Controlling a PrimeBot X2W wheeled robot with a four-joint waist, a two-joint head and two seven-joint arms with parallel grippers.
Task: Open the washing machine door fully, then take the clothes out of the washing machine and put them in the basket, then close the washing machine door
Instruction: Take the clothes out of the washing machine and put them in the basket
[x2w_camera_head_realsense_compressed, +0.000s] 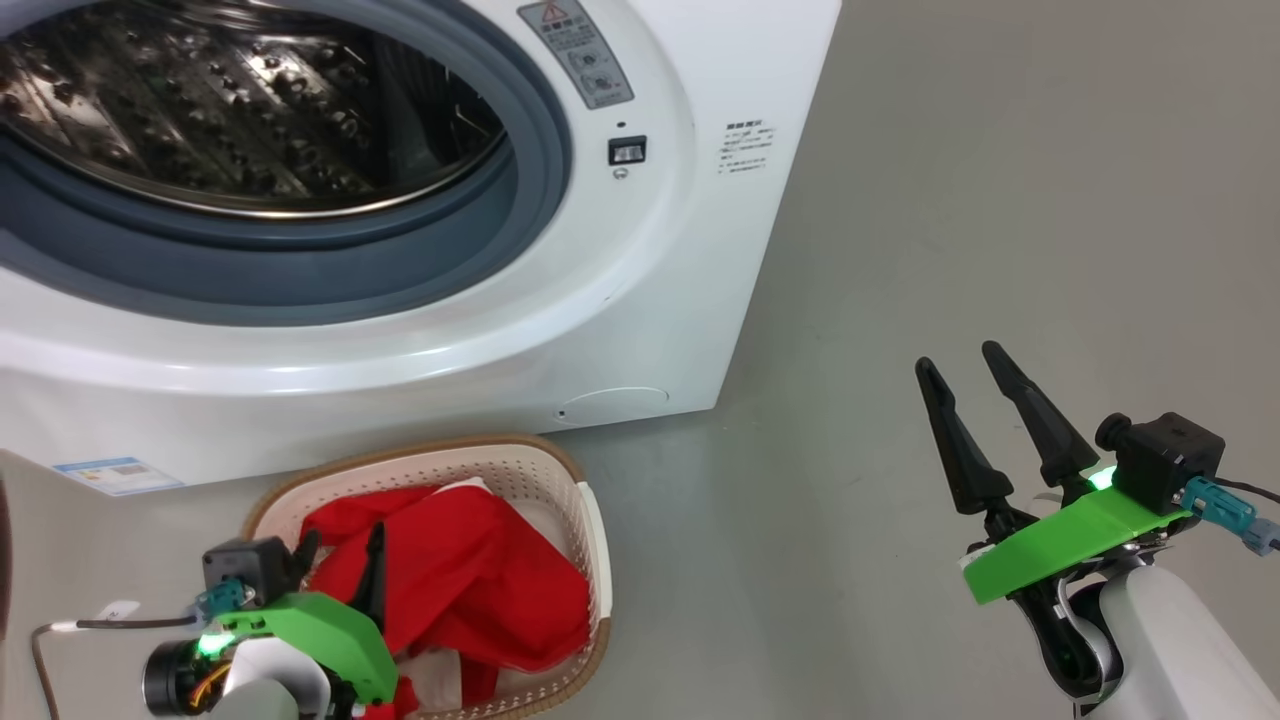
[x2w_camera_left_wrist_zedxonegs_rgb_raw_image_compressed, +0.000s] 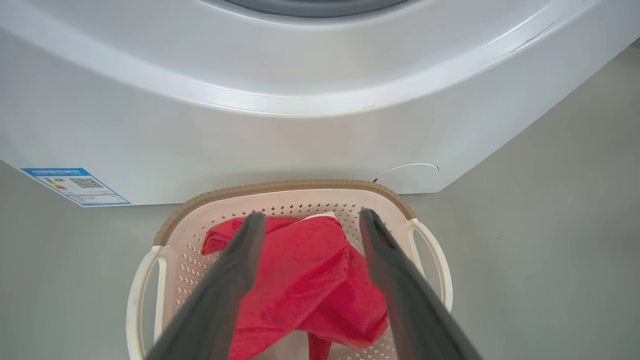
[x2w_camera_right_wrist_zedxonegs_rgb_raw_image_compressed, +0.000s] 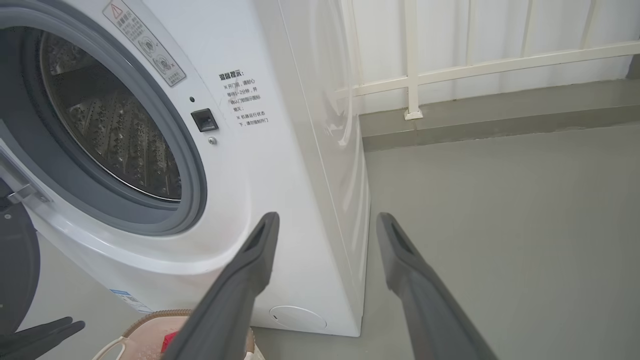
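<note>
The washing machine (x2w_camera_head_realsense_compressed: 640, 300) stands with its round opening uncovered, and I see bare steel in the drum (x2w_camera_head_realsense_compressed: 220, 110). Its door (x2w_camera_right_wrist_zedxonegs_rgb_raw_image_compressed: 17, 265) shows as a dark rim swung out at the left edge of the right wrist view. The basket (x2w_camera_head_realsense_compressed: 560, 465) sits on the floor against the machine's front. Red clothes (x2w_camera_head_realsense_compressed: 470, 580) with a bit of white lie in the basket (x2w_camera_left_wrist_zedxonegs_rgb_raw_image_compressed: 280, 187). My left gripper (x2w_camera_left_wrist_zedxonegs_rgb_raw_image_compressed: 311, 216) hangs open just above the clothes (x2w_camera_left_wrist_zedxonegs_rgb_raw_image_compressed: 300, 270), holding nothing; it shows too as my left gripper (x2w_camera_head_realsense_compressed: 342, 538). My right gripper (x2w_camera_head_realsense_compressed: 958, 358) stands open and empty over bare floor to the right.
Grey floor (x2w_camera_head_realsense_compressed: 950, 200) stretches to the right of the machine. A white railing (x2w_camera_right_wrist_zedxonegs_rgb_raw_image_compressed: 415, 75) on a low kerb runs behind it. A blue label (x2w_camera_left_wrist_zedxonegs_rgb_raw_image_compressed: 75, 185) marks the machine's lower front corner, beside the basket.
</note>
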